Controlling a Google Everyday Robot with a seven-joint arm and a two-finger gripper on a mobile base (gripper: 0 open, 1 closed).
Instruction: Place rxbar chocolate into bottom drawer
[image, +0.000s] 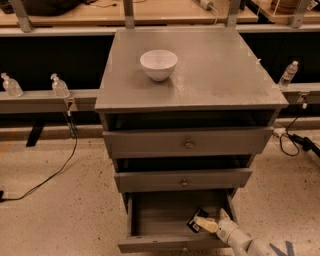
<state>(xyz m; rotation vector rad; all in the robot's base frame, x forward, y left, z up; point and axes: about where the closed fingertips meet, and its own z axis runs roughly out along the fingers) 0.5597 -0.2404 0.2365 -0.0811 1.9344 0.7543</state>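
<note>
The bottom drawer (150, 244) of the grey cabinet is pulled open. My gripper (211, 218) reaches into its right side from the lower right. Its fingers (206, 225) are spread apart. The rxbar chocolate (194, 223), a small black bar with a white patch, lies in the drawer at the tip of the left finger, not between the two fingers. I cannot tell whether the finger still touches it.
A white bowl (158, 64) stands on the cabinet top (215, 65). The two upper drawers (188, 144) are slightly ajar. Small bottles (59, 86) stand on rails to the left and right. Cables (50, 175) lie on the speckled floor.
</note>
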